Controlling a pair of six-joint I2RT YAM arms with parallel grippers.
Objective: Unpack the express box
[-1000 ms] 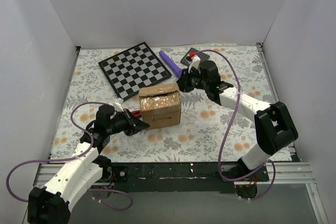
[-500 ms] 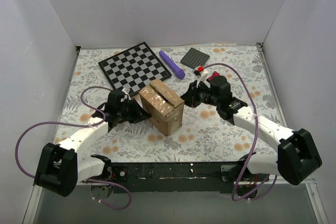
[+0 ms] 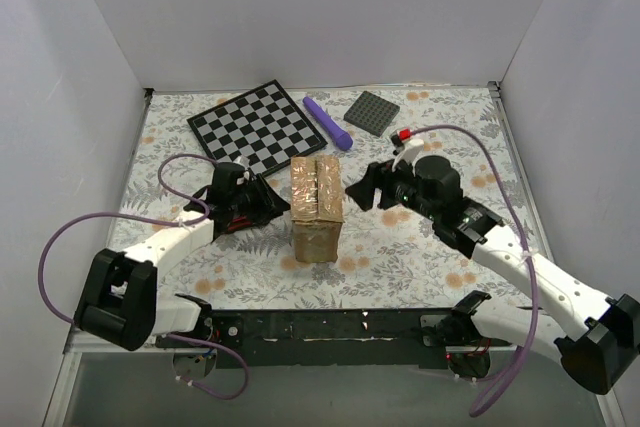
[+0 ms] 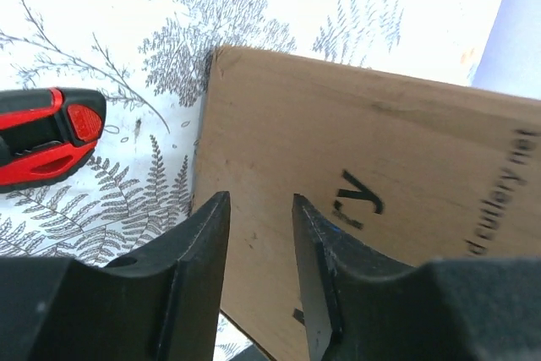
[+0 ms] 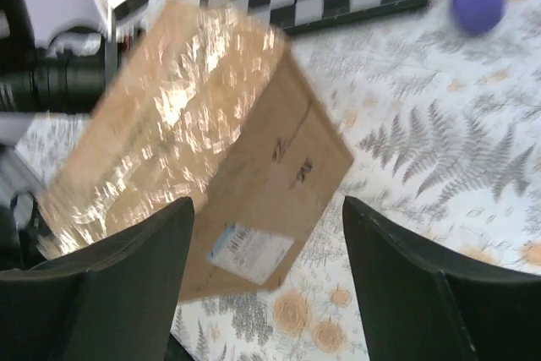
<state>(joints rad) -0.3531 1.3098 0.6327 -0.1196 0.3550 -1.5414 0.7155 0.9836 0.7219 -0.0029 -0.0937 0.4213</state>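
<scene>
The express box (image 3: 316,205), a small brown carton with glossy tape over its top flaps, stands on the flowered cloth between my two arms. My left gripper (image 3: 276,203) sits close against its left side. In the left wrist view the left gripper (image 4: 260,213) is open a little, its fingertips (image 4: 213,234) just in front of the box's printed side (image 4: 380,166), nothing between them. My right gripper (image 3: 358,191) hovers to the right of the box. It is wide open (image 5: 266,238), and the box (image 5: 254,141) with its white label lies beyond the fingers, untouched.
A red and black hand tool (image 4: 46,137) lies on the cloth left of the box. At the back lie a chessboard (image 3: 255,127), a purple pen-like stick (image 3: 328,122) and a dark grey square plate (image 3: 372,112). White walls close in three sides.
The box has been turned, its long side now running front to back. Both grippers have opened, the right one wide. The right arm has drawn back towards the right.
</scene>
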